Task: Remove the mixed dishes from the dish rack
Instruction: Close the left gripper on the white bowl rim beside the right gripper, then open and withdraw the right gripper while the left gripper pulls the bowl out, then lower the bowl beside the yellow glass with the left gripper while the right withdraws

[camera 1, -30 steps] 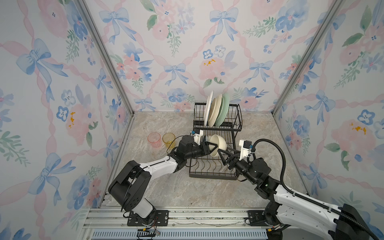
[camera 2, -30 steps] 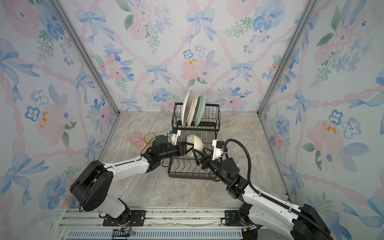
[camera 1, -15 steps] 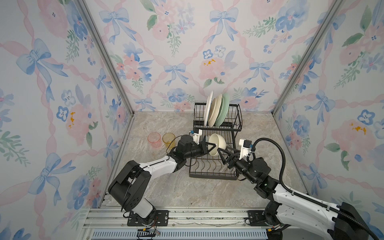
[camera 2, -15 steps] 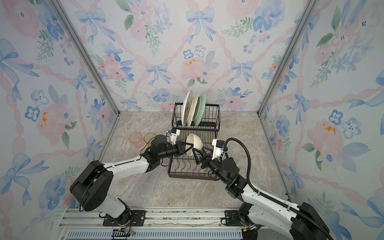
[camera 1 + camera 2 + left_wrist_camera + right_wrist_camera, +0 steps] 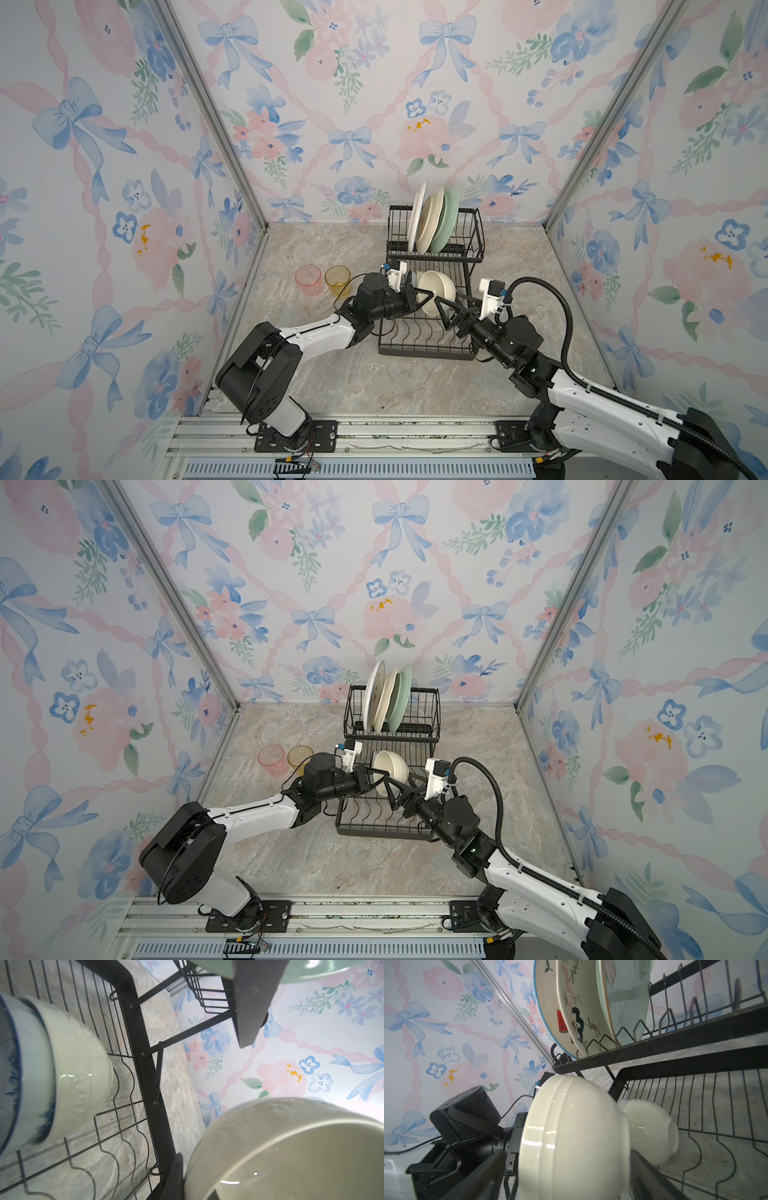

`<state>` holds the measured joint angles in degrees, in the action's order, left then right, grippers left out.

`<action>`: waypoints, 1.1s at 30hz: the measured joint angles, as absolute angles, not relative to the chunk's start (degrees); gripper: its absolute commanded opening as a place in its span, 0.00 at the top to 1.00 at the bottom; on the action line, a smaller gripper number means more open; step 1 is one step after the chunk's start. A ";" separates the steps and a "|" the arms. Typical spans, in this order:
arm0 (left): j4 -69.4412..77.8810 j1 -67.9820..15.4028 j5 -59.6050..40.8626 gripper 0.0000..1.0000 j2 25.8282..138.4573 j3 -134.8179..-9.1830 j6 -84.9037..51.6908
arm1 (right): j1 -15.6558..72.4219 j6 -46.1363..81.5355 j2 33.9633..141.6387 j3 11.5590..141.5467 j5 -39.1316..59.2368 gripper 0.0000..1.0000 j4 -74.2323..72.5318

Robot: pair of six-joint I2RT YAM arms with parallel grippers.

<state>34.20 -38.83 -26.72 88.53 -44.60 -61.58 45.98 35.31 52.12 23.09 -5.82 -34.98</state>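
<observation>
Two grippers crowd one cream bowl (image 5: 432, 286), so settle first which of them owns it. Your left gripper (image 5: 417, 297) is clenched on the rim. The left wrist view shows one finger (image 5: 175, 1169) outside the wall and dark metal inside the mouth.

Your right gripper (image 5: 446, 307) stands spread wide. One of its fingers (image 5: 652, 1176) is behind the foot and the other is before the mouth, and it looks released rather than pinching.

The bowl hangs on edge over the lower tray of the dish rack (image 5: 428, 355), just under the raised tier, with its mouth toward your left arm. Its axis therefore runs across the right jaws, not along them.

By my judgement the right should back out toward its own shoulder before the left carries the bowl sideways, toward the yellow tumbler (image 5: 337, 280). Go carefully — a second cream bowl (image 5: 652, 1130) lies just beyond that foot-side finger.
</observation>
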 measured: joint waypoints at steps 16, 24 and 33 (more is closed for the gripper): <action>25.93 -39.09 -21.65 1.00 79.05 -40.27 -57.08 | 54.72 25.19 48.56 31.57 -14.94 0.03 -18.83; 12.45 -37.26 -14.17 1.00 69.82 -40.23 -50.83 | 59.40 19.84 48.34 36.34 -20.03 0.03 -12.45; -2.50 -33.61 -7.49 1.00 60.90 -42.15 -45.21 | 59.86 18.83 47.05 36.32 -21.28 0.03 -10.41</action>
<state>-2.50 -33.61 -7.49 60.90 -42.15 -45.21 59.86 18.83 47.05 36.32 -21.28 -10.41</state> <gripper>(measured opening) 0.075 0.969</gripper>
